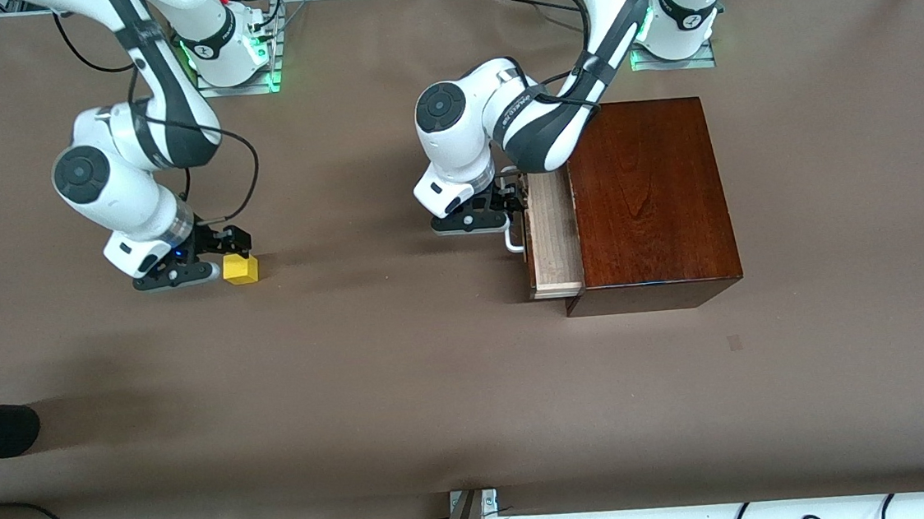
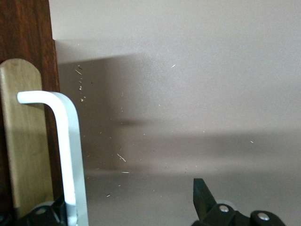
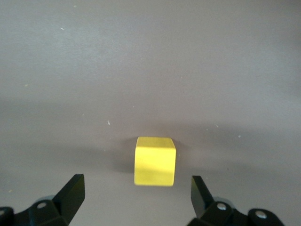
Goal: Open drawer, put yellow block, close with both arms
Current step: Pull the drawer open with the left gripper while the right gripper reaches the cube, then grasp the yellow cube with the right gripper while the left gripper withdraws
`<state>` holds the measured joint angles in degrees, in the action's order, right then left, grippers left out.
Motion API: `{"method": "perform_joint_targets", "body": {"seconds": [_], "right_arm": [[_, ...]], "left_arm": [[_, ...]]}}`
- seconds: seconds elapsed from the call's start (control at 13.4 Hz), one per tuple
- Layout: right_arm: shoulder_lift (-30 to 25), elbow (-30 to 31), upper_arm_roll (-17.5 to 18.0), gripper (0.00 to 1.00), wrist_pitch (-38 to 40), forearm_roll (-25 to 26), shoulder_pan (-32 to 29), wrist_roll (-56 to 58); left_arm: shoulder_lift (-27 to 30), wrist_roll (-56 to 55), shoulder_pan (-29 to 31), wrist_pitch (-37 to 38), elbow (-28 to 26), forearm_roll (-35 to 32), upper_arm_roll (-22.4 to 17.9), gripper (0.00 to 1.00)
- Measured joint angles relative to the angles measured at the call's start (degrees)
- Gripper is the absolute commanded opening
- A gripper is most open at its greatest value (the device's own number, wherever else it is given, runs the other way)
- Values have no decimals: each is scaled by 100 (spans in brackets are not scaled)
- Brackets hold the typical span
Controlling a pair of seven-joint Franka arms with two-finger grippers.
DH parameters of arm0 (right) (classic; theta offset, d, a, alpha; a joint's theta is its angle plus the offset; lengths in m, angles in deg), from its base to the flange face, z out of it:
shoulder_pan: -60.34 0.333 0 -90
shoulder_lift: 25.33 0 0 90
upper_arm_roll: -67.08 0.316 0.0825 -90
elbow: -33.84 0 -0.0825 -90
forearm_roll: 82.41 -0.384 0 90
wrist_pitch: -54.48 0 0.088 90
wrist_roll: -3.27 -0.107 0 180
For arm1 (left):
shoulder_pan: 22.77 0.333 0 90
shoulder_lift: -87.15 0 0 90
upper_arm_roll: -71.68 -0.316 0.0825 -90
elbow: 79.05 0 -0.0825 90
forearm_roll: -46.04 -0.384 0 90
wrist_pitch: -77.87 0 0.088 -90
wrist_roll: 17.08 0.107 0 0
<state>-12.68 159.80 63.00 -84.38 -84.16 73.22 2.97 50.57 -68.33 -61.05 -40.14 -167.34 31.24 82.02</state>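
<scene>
While the table (image 1: pixel 407 396) is covered by a brown sheet, the glossy dark wooden box (image 1: pixel 651 195) is set toward the left arm's end of it, close to the left arm's base. The drawer (image 1: pixel 552 232) is seen partly pulled out of the box toward the right arm's end of the table, its pale-wood tray exposed and its white loop handle (image 2: pixel 70 155) standing off the dark front.

The left arm (image 1: pixel 550 116) is reached down over the box's top to the drawer front. The left gripper (image 1: pixel 499 207) is placed at the handle; in the left wrist view one black finger is seen well apart from the handle, and the other is partly hidden beside it, so the fingers are spread and nothing is clamped.

The right arm (image 1: pixel 140 153) is lowered near the right arm's end of the table. The right gripper (image 1: pixel 223 258) is positioned well above the table just short of the yellow block (image 1: pixel 241 269), with both fingers spread wide and released. The yellow block rests on the table, between the lines of the two fingertips but ahead of them, untouched and well apart from the drawer.
</scene>
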Motion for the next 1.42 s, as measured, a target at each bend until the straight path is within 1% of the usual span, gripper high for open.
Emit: {"method": "perform_joint_targets", "body": {"seconds": [0.3,0.52,0.75,0.97,1.12,1.2,1.35,1.42], "right_arm": [[455,-2,-2,100,-442,-1,-4,-10],[664,0,-3,100,-654,-1,-4,-12],[834,0,-3,97,-743,-1,-5,-15],[916,2,-10,82,-825,-3,-11,-21],[938,17,-12,63,-825,-4,-12,-21],[947,23,-12,57,-825,-4,-12,-21],[956,35,-13,54,-825,-4,-13,-21],[957,41,-13,48,-825,-5,-13,-21]], "left_arm": [[-146,-1,-112,151,193,-28,-66,100],[-186,-11,-142,174,274,-28,-69,100],[-206,-24,-164,170,323,-28,-66,100],[-240,-58,-190,179,458,-10,-24,100],[-329,-58,-213,329,684,32,9,100],[-378,-65,-229,464,827,46,29,100],[-432,-67,-249,698,1089,102,75,100],[-432,-67,-253,813,1184,114,92,100]]}}
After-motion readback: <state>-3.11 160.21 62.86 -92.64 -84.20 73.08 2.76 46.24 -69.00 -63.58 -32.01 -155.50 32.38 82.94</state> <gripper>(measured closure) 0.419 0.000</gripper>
